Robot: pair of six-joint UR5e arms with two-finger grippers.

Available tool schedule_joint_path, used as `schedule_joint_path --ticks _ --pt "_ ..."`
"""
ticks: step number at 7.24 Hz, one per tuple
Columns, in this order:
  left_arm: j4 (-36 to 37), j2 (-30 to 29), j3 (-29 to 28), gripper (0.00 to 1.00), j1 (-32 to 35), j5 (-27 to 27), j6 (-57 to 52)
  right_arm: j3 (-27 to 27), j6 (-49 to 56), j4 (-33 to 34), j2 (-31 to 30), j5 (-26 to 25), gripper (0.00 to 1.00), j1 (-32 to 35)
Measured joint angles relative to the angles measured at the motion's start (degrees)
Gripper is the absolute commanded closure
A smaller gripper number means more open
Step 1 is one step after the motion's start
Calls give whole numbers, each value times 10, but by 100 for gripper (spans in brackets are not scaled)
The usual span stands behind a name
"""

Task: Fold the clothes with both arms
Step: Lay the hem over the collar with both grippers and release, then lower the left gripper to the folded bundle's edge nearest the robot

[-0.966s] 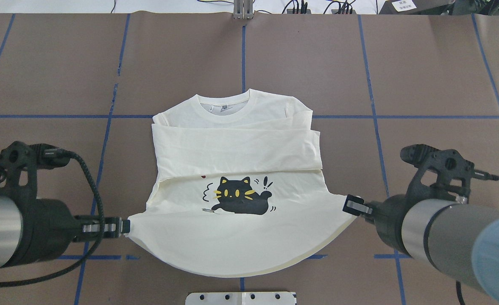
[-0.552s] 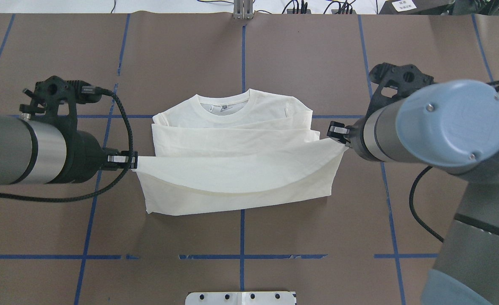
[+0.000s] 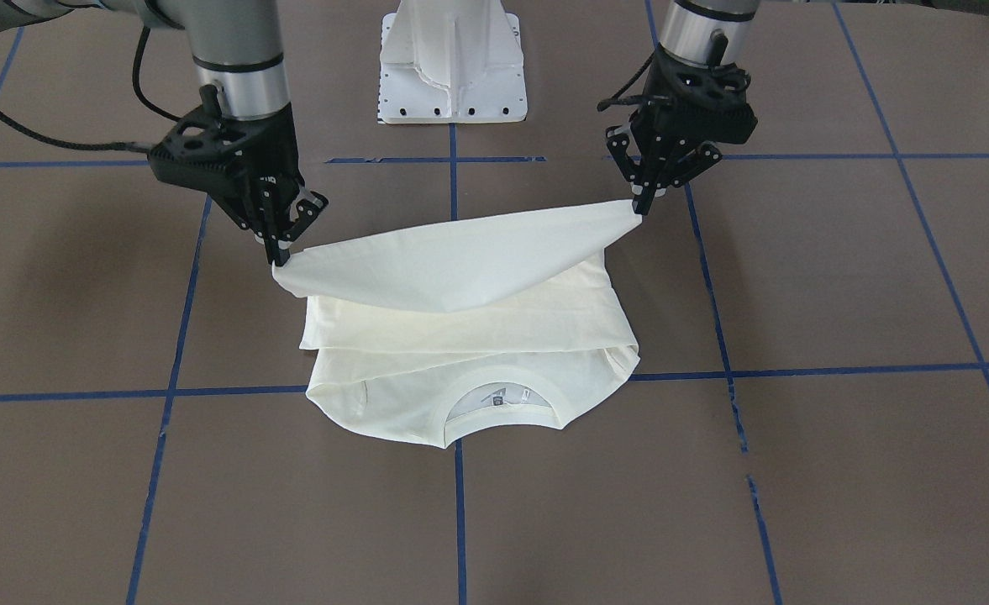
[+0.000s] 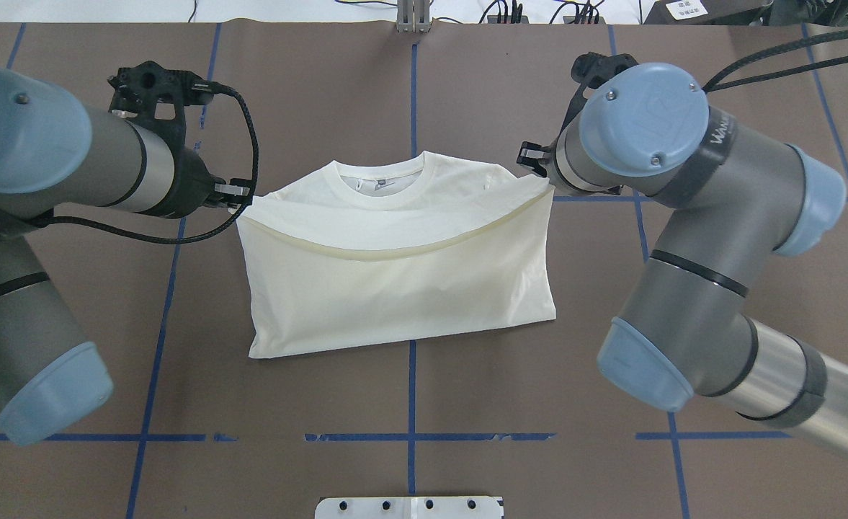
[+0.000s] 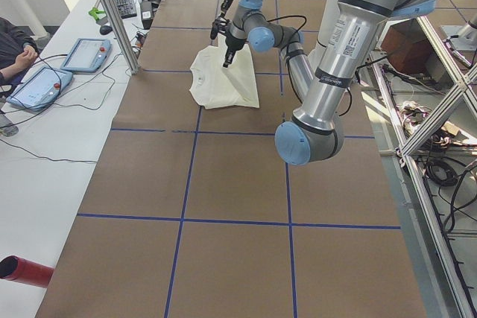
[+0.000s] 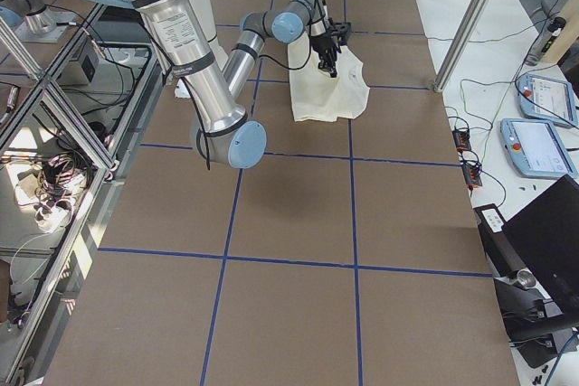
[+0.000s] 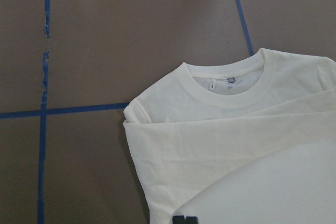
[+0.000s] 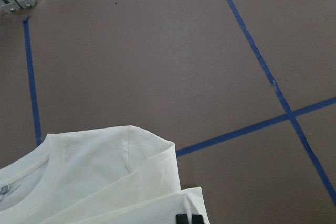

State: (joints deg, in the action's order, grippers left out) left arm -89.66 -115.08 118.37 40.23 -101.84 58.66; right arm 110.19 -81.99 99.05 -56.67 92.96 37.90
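We see a cream-white long-sleeved shirt (image 4: 395,288) folded on the brown bench (image 4: 287,86), its raised hem stretched between the black left end effector (image 3: 639,206) and the black right end effector (image 3: 278,256), both clamped on the hem corners

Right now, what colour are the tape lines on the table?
Blue tape lines, clearest in the overhead view.

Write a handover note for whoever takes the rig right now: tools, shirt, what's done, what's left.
Left tool: shut on one corner of the hem.
Right tool: shut on the other corner.
Shirt: collar on the side away from the robot; hem held raised, just short of the collar.
Done: sleeves folded in, bottom half doubled over.
Left: lay the hem down, release, withdraw.
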Motion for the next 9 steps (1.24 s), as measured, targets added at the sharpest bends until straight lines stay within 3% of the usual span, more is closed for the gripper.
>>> schedule_joint_path --ticks 4,6,9 --pt "-140 -43 -205 100 16 23 -9 -181 13 -107 53 -2 100 15" --pt "-170 -50 -253 100 15 31 -12 -242 13 -143 68 -4 100 15" --pt "-176 -51 -269 100 12 32 -13 -283 24 -180 71 -6 100 21"
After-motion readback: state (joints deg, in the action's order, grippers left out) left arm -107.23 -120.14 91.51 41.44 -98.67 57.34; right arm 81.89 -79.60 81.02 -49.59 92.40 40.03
